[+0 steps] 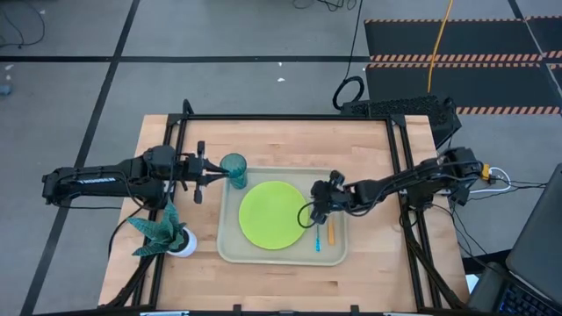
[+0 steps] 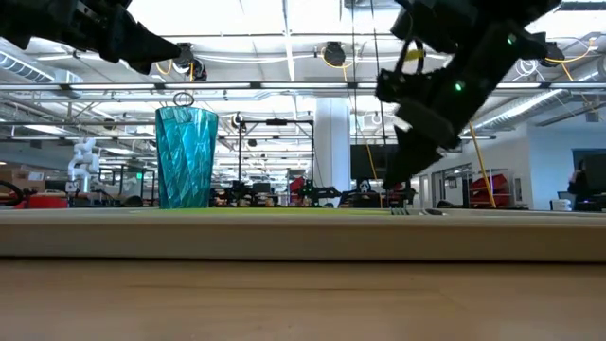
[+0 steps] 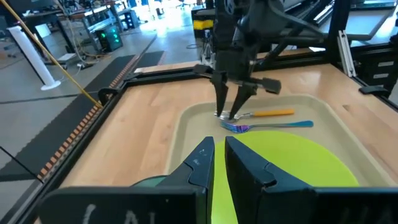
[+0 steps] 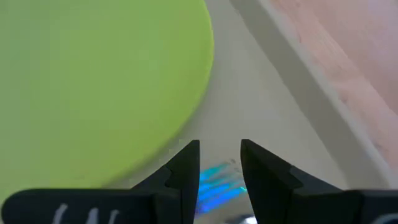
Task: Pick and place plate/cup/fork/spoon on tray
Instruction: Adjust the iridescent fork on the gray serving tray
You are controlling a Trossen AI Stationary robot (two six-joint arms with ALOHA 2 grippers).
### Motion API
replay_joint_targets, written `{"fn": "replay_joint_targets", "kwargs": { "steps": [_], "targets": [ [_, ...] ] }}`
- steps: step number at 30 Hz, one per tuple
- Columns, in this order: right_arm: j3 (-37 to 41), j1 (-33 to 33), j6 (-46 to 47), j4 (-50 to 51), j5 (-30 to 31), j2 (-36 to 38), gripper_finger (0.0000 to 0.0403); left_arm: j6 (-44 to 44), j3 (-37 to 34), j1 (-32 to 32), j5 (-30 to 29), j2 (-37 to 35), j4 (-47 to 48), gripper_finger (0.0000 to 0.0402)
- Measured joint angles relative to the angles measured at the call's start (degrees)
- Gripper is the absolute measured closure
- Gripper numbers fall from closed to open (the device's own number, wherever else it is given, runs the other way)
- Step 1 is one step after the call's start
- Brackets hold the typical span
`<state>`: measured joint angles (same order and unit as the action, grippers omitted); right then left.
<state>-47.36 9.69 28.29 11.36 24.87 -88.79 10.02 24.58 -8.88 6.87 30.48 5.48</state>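
Observation:
The beige tray point(image 1: 230, 250) lies mid-table. On it lie the lime-green plate point(image 1: 274, 215), the blue-handled fork point(image 3: 273, 126) and the orange-handled spoon point(image 3: 273, 112). The teal cup point(image 2: 187, 156) stands upright on its base at the tray's far left corner. My left gripper point(image 3: 219, 149) hovers above and just left of the cup, with a narrow gap between its fingers and nothing in it. My right gripper point(image 1: 309, 218) is open and points down at the tray's right part. Its fingers stand on either side of the fork's tine end point(image 4: 217, 183), beside the spoon's bowl.
A teal leafy plant in a white pot point(image 1: 165, 235) stands on the table near the tray's near left corner, under my left arm. Bare wood lies left and right of the tray. A black frame runs along the table's far and side edges.

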Motion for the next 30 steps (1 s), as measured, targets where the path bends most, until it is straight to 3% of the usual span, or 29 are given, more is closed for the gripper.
{"fn": "replay_joint_targets", "kwargs": {
  "steps": [11, 15, 24, 30],
  "targets": [
    [1.67, -1.50, -26.14, -3.39, 0.67, 2.31, 0.0296, 2.98, 0.00, 0.00, -2.05, 0.04, -2.55, 0.0360],
    [1.61, -3.80, -25.52, -7.09, 0.43, 5.22, 0.0296, 2.99, 0.00, 0.00, -2.26, 0.04, -2.29, 0.0360],
    [1.63, -3.09, -22.16, 0.97, -3.01, 4.99, 0.0296, 3.05, 0.00, -0.03, -2.42, 0.27, -0.64, 0.0360],
    [1.63, -1.83, -21.74, 0.68, -4.18, 4.68, 0.0296, 3.84, 0.00, -0.04, -2.44, 0.28, -0.64, 0.0360]
  ]
}}
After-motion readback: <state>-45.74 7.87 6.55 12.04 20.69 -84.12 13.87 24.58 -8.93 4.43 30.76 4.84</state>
